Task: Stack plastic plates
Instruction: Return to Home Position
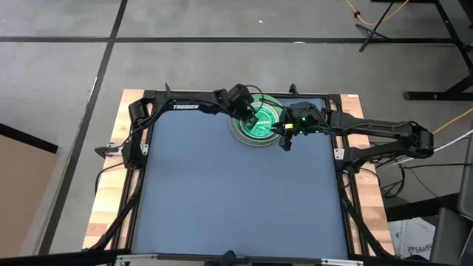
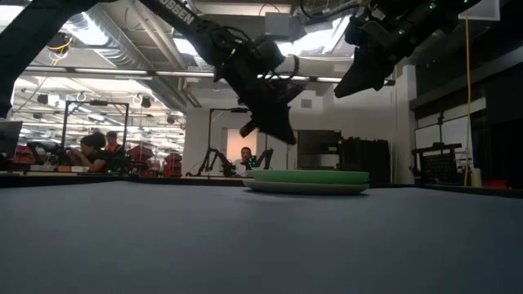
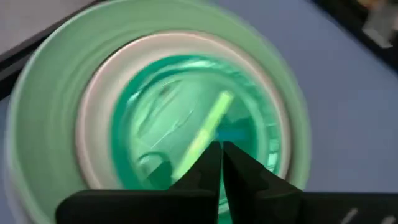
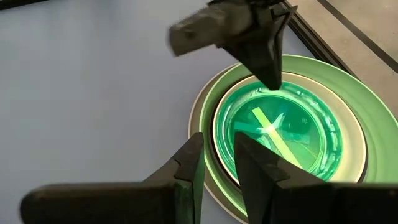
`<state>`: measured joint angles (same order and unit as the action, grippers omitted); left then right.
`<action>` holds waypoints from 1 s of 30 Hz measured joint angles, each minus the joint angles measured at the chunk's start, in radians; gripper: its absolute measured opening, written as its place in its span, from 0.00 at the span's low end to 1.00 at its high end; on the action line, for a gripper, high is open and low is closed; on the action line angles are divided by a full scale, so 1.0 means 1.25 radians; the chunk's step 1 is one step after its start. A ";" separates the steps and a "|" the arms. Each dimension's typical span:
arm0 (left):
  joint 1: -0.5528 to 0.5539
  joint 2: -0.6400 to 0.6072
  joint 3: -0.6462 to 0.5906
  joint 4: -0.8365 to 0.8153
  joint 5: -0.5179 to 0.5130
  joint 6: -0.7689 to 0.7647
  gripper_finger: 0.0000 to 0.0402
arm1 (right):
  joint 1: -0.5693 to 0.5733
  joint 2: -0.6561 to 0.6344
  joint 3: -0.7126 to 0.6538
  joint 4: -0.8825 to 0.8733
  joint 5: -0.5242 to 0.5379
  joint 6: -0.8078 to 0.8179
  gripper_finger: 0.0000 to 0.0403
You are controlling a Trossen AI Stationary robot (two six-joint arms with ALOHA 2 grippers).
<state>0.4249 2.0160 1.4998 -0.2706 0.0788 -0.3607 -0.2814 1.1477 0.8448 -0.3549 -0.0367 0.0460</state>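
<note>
High view: I find the plate stack (image 1: 260, 129) at the table's (image 1: 222, 199) far middle; left gripper (image 1: 252, 118) clenched, empty, directly above its centre; right gripper (image 1: 284, 142) slightly parted, empty, over its right rim; I judge a straight lift clears both.

Plates in one stack on the table, both grippers over it.
Stack of plastic plates (image 1: 260, 124) sits on the table (image 1: 236, 199) near the middle of the far edge, smaller plates on larger; left gripper (image 1: 252, 119) above the stack's middle, right gripper (image 1: 284, 142) just past its right rim.
</note>
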 joint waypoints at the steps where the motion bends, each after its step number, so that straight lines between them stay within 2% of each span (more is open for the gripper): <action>1: -0.006 -0.004 0.002 0.004 0.005 0.008 0.01 | 0.000 0.000 0.000 0.001 0.000 0.000 0.20; 6: -0.028 -0.065 0.003 -0.046 0.034 0.074 0.01 | 0.000 0.000 0.000 -0.005 0.000 0.001 0.20; 13: -0.068 -0.201 0.003 -0.144 0.024 0.149 0.00 | 0.001 -0.002 0.003 0.001 -0.034 0.001 0.19; 21: -0.137 -0.382 0.003 -0.271 -0.074 0.172 0.00 | 0.000 -0.038 0.058 -0.009 -0.057 0.000 0.19; 30: -0.203 -0.573 0.003 -0.415 -0.158 0.171 0.00 | 0.000 -0.160 0.108 -0.010 -0.056 -0.003 0.19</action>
<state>0.1714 1.2994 1.5040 -0.7896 -0.1193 -0.1476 -0.2817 0.9477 0.9802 -0.3677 -0.1071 0.0426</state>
